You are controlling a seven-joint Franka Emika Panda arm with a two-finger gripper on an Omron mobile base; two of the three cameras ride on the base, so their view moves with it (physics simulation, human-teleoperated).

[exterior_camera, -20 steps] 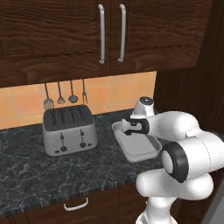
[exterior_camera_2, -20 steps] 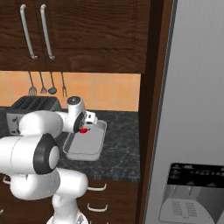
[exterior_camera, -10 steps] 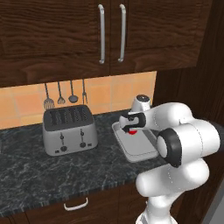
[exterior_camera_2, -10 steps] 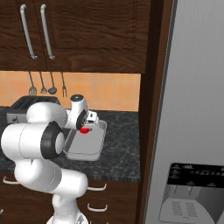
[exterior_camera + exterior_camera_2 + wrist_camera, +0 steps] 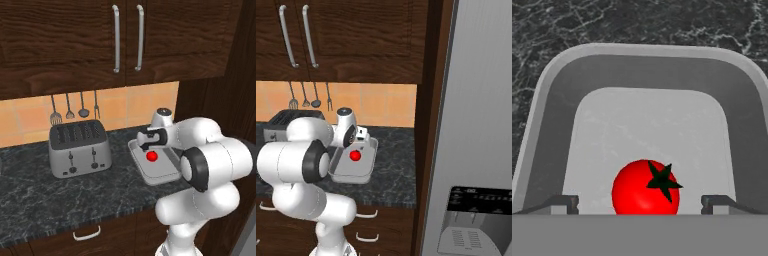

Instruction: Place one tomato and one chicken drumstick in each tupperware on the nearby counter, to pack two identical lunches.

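Tomato: a red tomato (image 5: pixel 645 188) sits in the tupperware (image 5: pixel 166 176), on the worktop (image 5: pixel 45 195) right of the toaster (image 5: pixel 79 148).
Pincer: the pincer (image 5: pixel 640 202) hangs right over the tomato, fingers wide apart, gripping nothing.
Done: one tomato in, I reckon.
Left: a drumstick here, plus filling a second tray.
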